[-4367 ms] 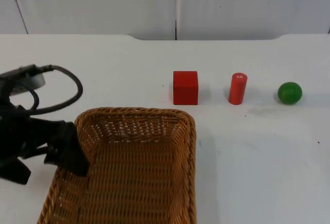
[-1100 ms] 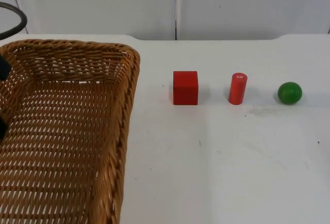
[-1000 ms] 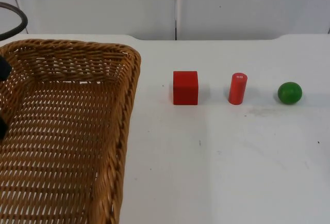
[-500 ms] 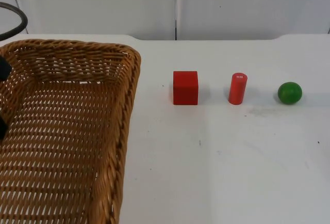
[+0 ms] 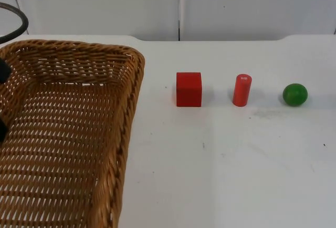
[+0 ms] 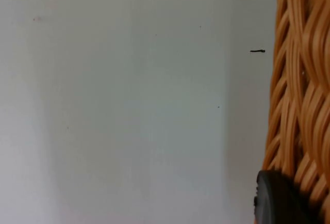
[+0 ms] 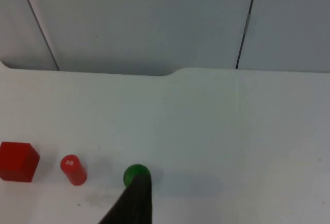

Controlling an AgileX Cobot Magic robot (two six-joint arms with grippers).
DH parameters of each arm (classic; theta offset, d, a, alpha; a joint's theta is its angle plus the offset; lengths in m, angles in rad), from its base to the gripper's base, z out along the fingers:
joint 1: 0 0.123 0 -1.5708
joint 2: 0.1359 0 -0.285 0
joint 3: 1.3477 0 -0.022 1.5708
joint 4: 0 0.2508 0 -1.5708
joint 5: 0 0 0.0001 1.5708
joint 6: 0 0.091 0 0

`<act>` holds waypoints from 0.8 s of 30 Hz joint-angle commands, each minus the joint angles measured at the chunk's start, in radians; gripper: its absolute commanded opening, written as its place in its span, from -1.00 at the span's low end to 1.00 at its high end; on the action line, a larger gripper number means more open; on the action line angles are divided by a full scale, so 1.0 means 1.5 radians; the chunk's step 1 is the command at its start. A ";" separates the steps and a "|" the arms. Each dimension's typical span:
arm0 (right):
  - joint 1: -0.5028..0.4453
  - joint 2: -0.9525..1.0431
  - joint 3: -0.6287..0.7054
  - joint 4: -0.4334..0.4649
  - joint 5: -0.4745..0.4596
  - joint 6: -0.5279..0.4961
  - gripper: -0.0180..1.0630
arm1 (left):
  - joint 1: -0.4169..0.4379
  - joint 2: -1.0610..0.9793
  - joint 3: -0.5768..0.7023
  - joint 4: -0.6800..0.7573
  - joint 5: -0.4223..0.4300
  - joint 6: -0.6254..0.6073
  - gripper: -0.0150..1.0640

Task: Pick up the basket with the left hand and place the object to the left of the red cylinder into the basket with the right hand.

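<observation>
**Basket held up at the left; cube, cylinder and ball in a row**

The wicker basket (image 5: 68, 133) looms large in the top view, lifted toward the camera, its near and left parts cut off by the frame. The left gripper (image 6: 276, 203) appears in the left wrist view as a black fingertip pressed against the basket's woven rim, gripping it, with the white table (image 6: 129, 105) beyond. The red cube (image 5: 189, 89) stands just left of the red cylinder (image 5: 242, 90); the green ball (image 5: 295, 94) sits further right. The right wrist view looks from in front of that row; the right gripper (image 7: 135, 203) waits above the table, its fingertip partly covering the ball, and I cannot tell how far it is open.
</observation>
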 commanded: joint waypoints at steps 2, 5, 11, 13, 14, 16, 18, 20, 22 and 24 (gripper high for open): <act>-0.004 0.057 -0.051 0.000 0.012 -0.039 0.98 | 0.002 -0.005 -0.004 -0.007 0.006 0.004 -0.98; -0.004 0.107 -0.083 0.000 0.022 -0.044 0.98 | 0.002 -0.005 -0.004 -0.007 0.007 0.004 -0.98; -0.004 0.215 -0.144 0.000 0.030 -0.061 0.98 | 0.002 -0.005 -0.004 -0.007 0.007 0.004 -0.98; -0.004 0.249 -0.162 0.000 0.028 -0.068 0.98 | 0.002 -0.005 -0.004 -0.008 0.007 0.004 -0.98; -0.003 0.266 -0.173 0.006 0.028 -0.068 0.98 | 0.002 -0.005 -0.004 -0.009 0.007 0.004 -0.98; -0.003 0.281 -0.181 0.015 0.028 -0.071 0.98 | 0.002 -0.005 -0.004 -0.009 0.007 0.004 -0.98; -0.003 0.315 -0.197 0.046 0.028 -0.106 0.98 | 0.002 -0.005 -0.004 -0.009 0.007 0.004 -0.98; -0.003 0.332 -0.203 0.069 0.028 -0.130 0.98 | 0.002 -0.005 -0.004 -0.009 0.007 0.004 -0.98; -0.003 0.362 -0.214 0.110 0.030 -0.171 0.98 | 0.002 -0.005 -0.004 -0.009 0.007 0.004 -0.98; -0.003 0.386 -0.226 0.135 0.033 -0.197 0.98 | 0.002 -0.005 -0.004 -0.009 0.007 0.004 -0.98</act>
